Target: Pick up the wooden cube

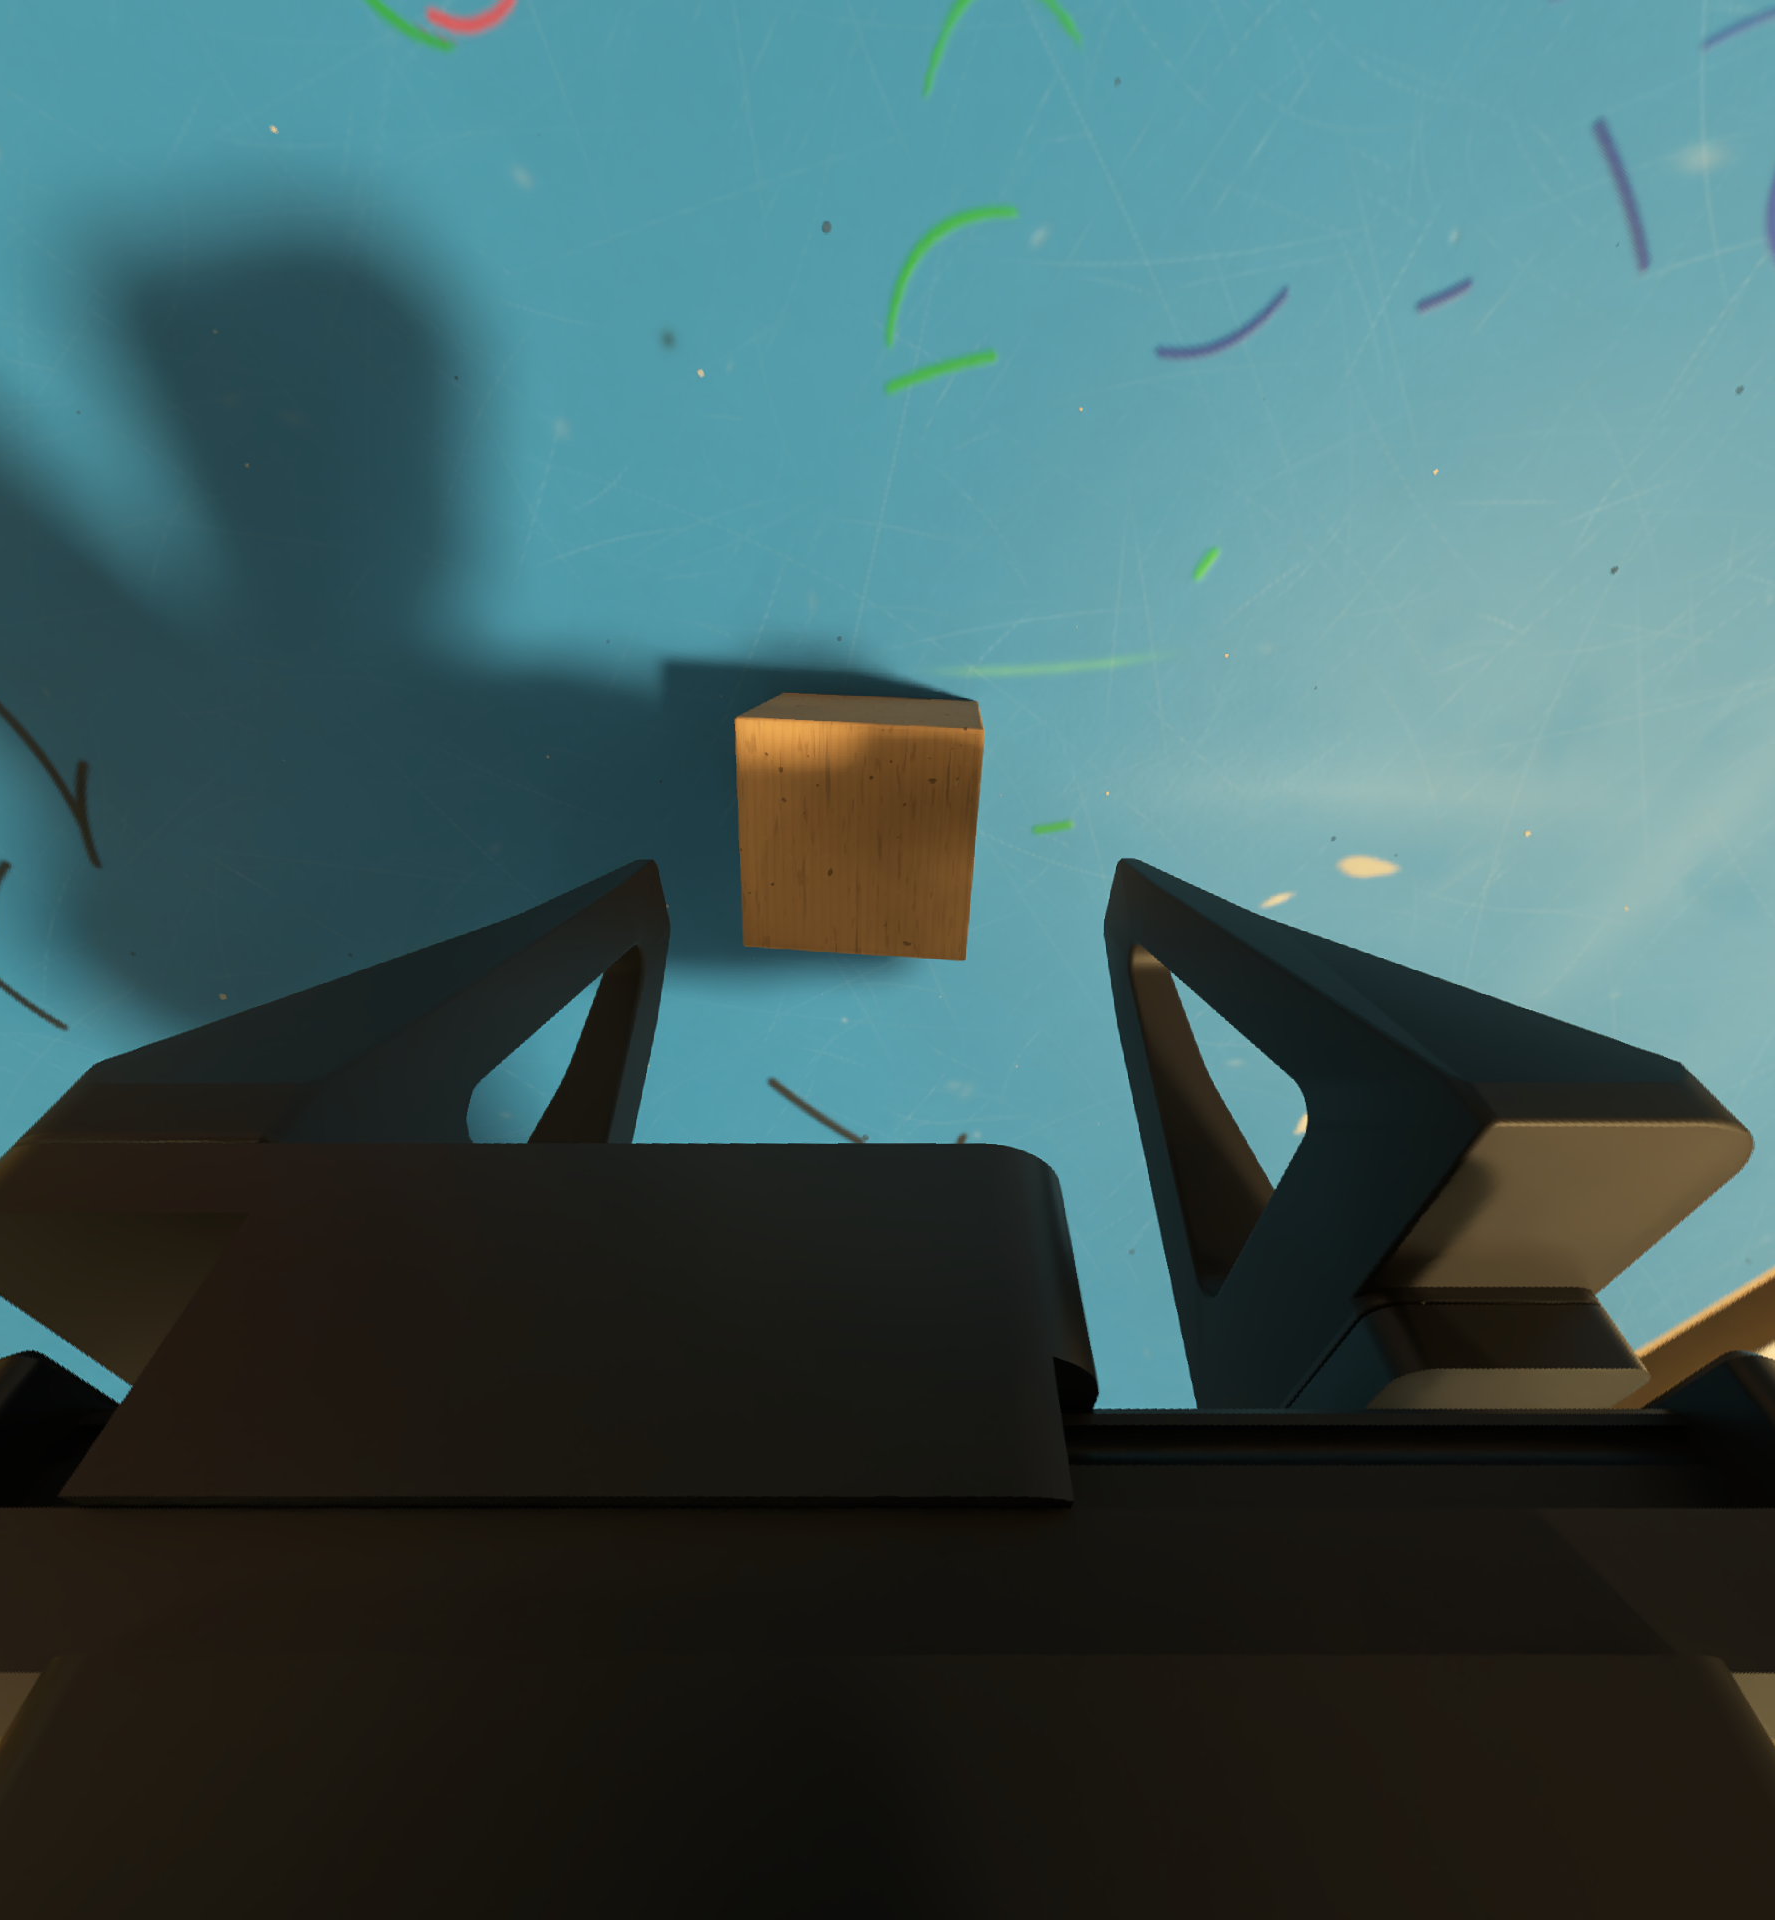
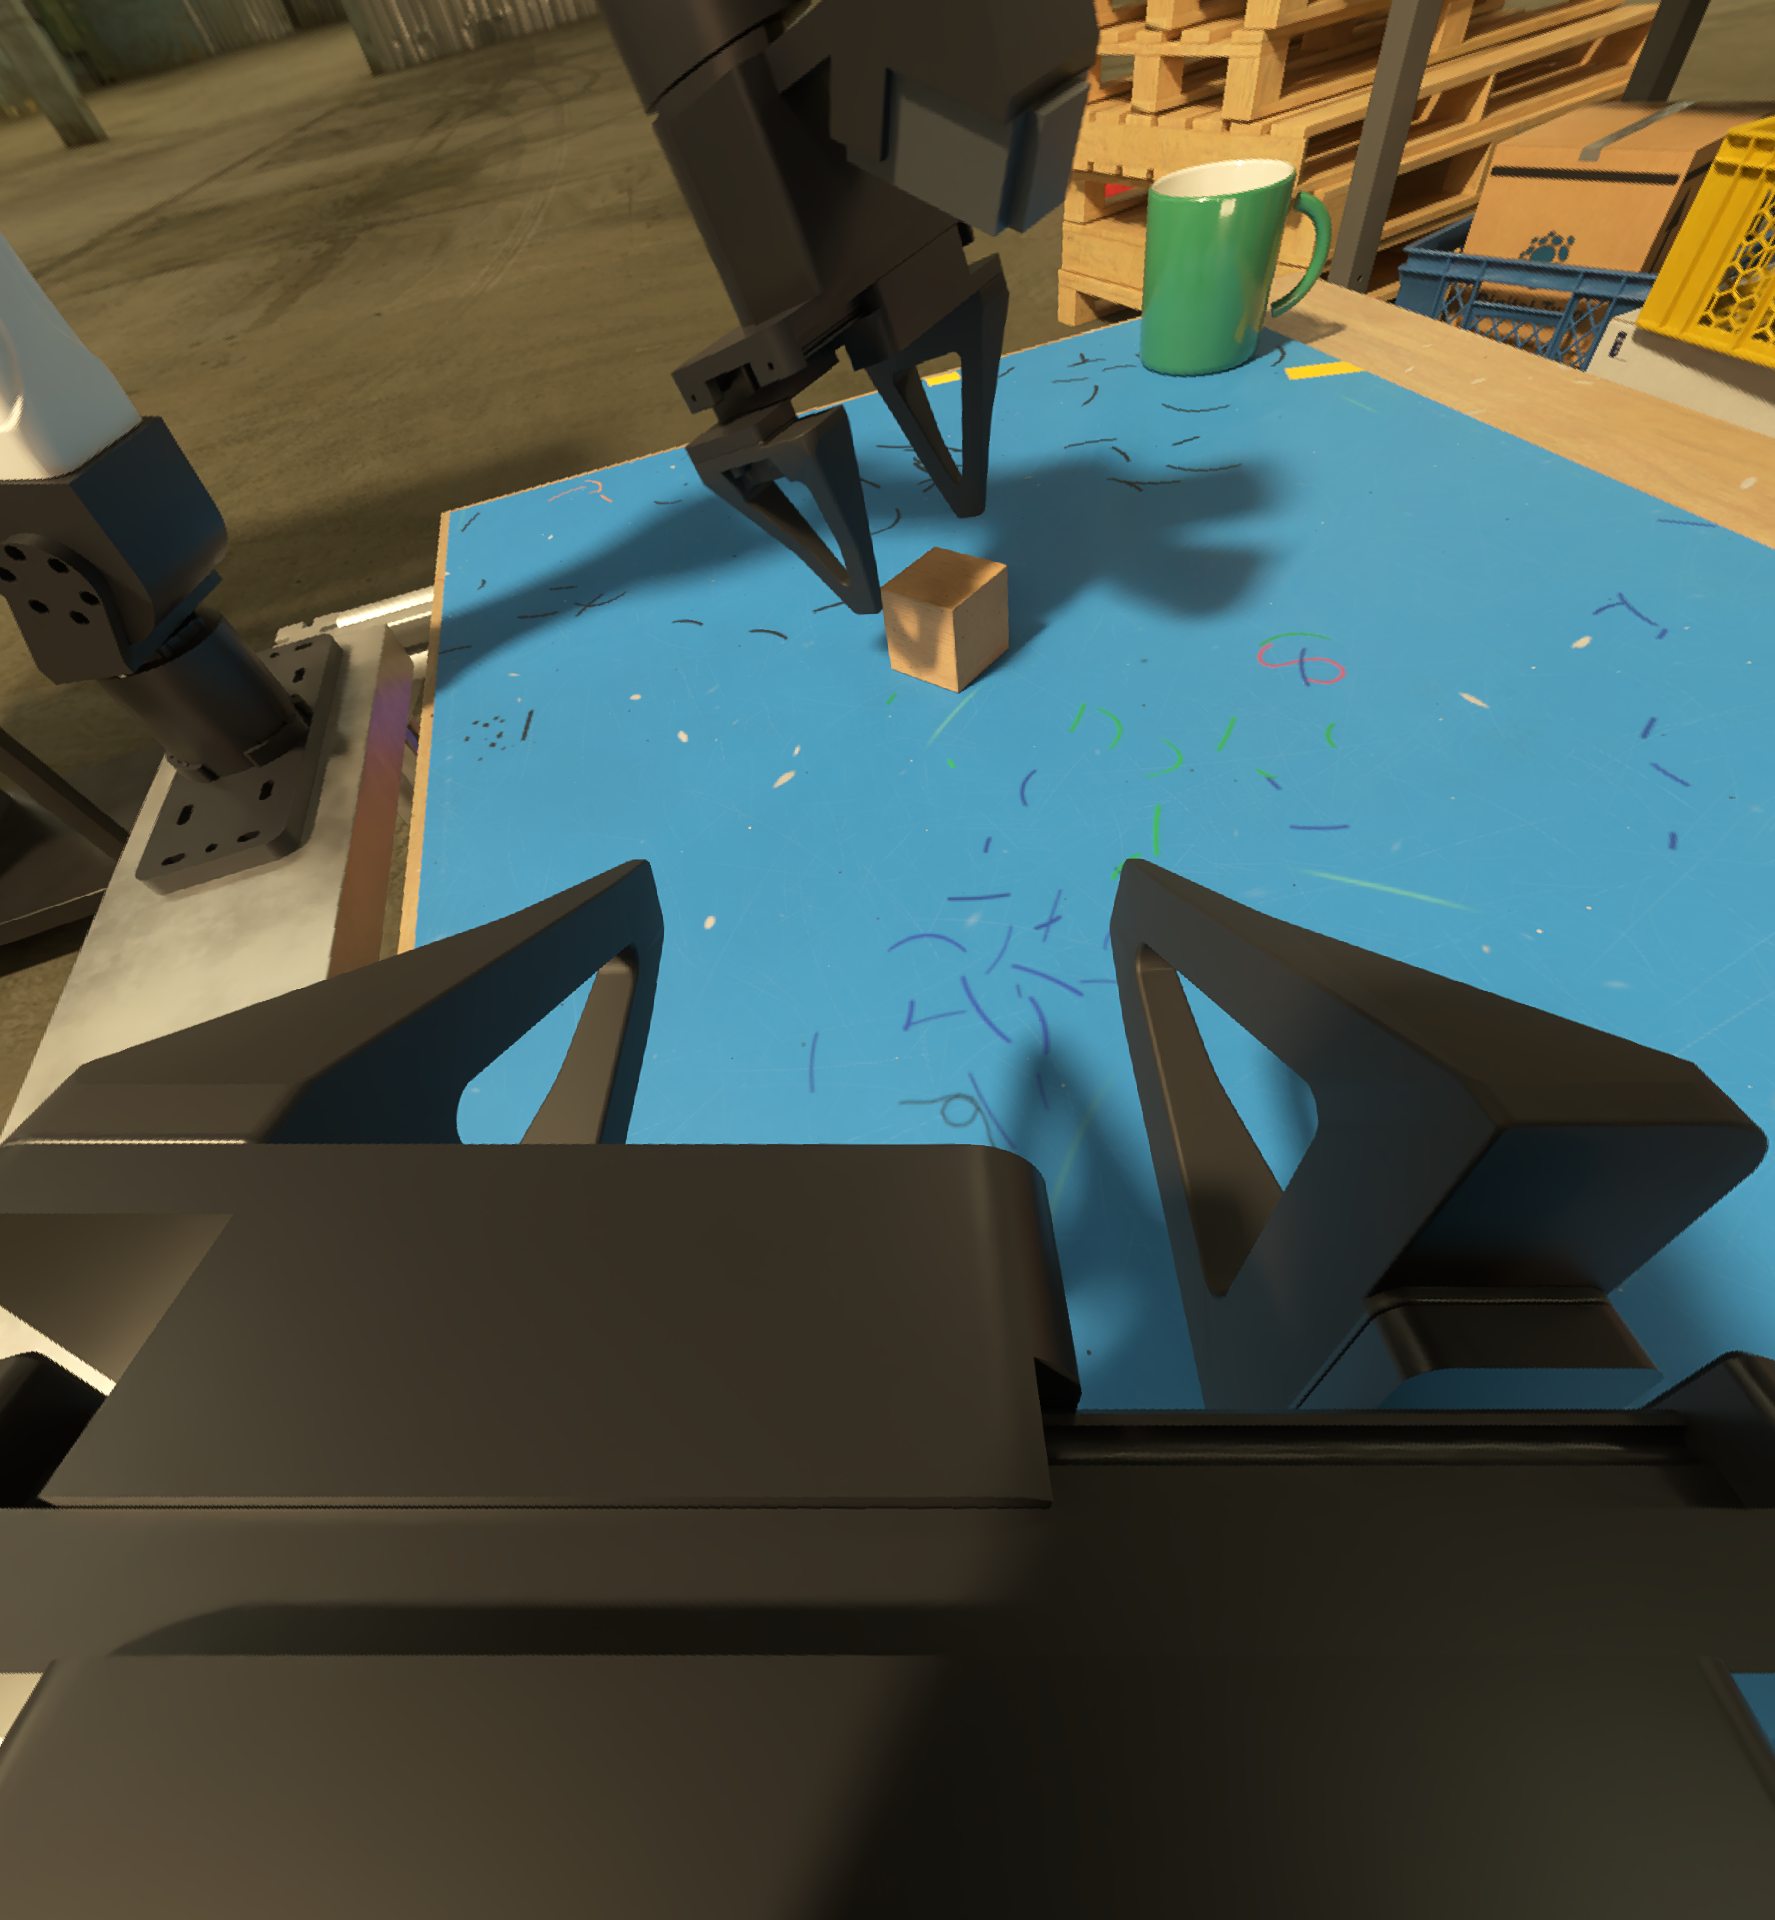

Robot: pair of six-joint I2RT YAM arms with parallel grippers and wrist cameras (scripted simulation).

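The wooden cube (image 1: 857,826) rests on the blue mat (image 1: 1278,520). In the left wrist view it lies just beyond my left gripper (image 1: 885,868), in line with the gap between the open fingers, and nothing touches it. The right wrist view shows the cube (image 2: 947,620) at mid table with the left gripper (image 2: 922,556) hanging over its far side, one fingertip (image 2: 862,592) close beside the cube. My right gripper (image 2: 885,868) is open and empty, above the near part of the mat, well short of the cube.
A green mug (image 2: 1215,265) stands at the mat's far corner (image 2: 1153,343). The left arm's base (image 2: 228,769) is bolted to the left of the table. Wooden pallets (image 2: 1278,94), a cardboard box (image 2: 1589,177) and blue and yellow crates (image 2: 1756,229) stand beyond the table.
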